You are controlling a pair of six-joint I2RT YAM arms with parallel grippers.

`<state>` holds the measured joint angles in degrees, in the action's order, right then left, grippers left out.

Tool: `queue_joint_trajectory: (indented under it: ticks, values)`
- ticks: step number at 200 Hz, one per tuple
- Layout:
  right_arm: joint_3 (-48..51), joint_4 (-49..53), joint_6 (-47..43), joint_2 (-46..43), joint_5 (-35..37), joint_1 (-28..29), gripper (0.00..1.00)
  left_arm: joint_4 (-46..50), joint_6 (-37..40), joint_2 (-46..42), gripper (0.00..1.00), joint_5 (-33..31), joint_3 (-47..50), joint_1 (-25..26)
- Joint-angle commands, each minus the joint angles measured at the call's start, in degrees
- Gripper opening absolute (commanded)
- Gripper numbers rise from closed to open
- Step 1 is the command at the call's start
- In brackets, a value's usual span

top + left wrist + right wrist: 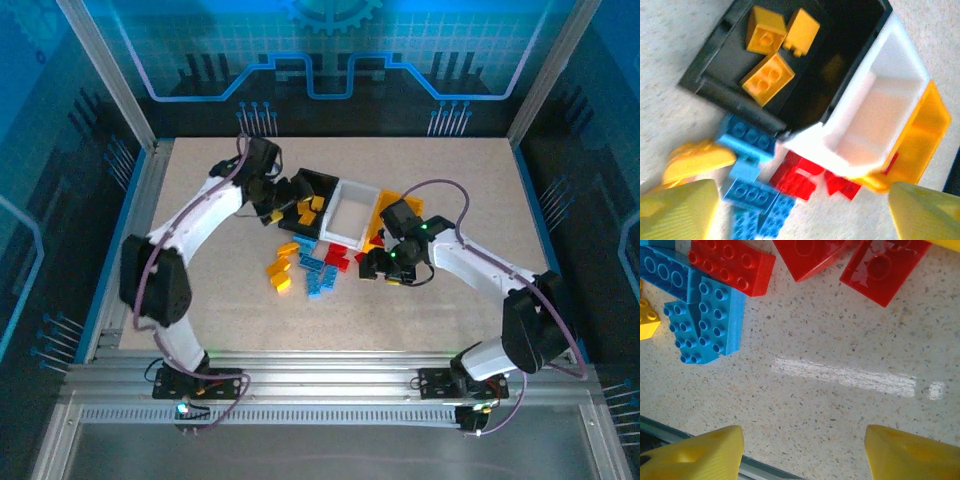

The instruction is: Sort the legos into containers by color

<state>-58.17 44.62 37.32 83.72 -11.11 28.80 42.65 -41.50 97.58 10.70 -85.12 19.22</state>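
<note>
**Overhead view.** My left gripper [277, 197] hangs at the near-left edge of the black bin [325, 180]. That bin touches the white bin [350, 215]. The orange-yellow bin [390, 200] comes next in the row, partly behind my right arm. Loose yellow bricks [280, 272], blue bricks [318, 268] and red bricks [337, 253] lie in a huddle on the speckled table [470, 180], just in front of the bins. My right gripper [385, 265] sits low beside the reds.

**Left wrist view.** The left jaws are spread wide with nothing between them. Their ribbed yellow fingers [677, 210] frame the scene. Three yellow bricks rest in the black bin; they are glossy and blocky, with round studs on top. The white bin is empty, with smooth thin walls. I judge that yellow belongs in the black bin and that more yellows remain to fetch. To do that well, I would come down square over a yellow lying apart from the blues. I would close across its flat sides, not its studs.

**Right wrist view.** The right jaws also stand apart and empty, over bare table. Red bricks lie along the top edge, two of them tilted and shiny. Studded blue bricks lie flat at the left. This plastic looks hard and slick, so a tilted brick may skid. I would take the flat-lying red first.
</note>
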Motion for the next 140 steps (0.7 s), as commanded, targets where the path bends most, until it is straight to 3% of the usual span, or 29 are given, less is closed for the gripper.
queue_joint_trajectory:
  ticks: [1,40,92,115,140]
  values:
    - [-1.6,-0.2,-1.4,1.0,-1.2,-0.1,0.67,6.2,7.5,-6.7,0.98,-3.1,8.5,1.1]
    - [-2.6,0.1,-2.4,2.8,-1.9,0.1,0.67,7.4,5.6,-14.4,0.99,-2.6,21.8,4.2]
    - [-4.7,0.1,-2.8,5.2,-2.1,1.5,0.67,0.3,-9.2,-16.7,0.99,-4.1,32.4,7.1]
    - [-4.5,-0.2,-2.5,5.1,-1.9,1.9,0.67,-3.7,-15.6,-16.0,0.99,-3.9,34.0,7.0]
    - [-3.2,-0.8,-1.9,4.4,-1.9,2.1,0.67,-2.9,-15.0,-12.3,0.99,-5.5,30.7,7.0]
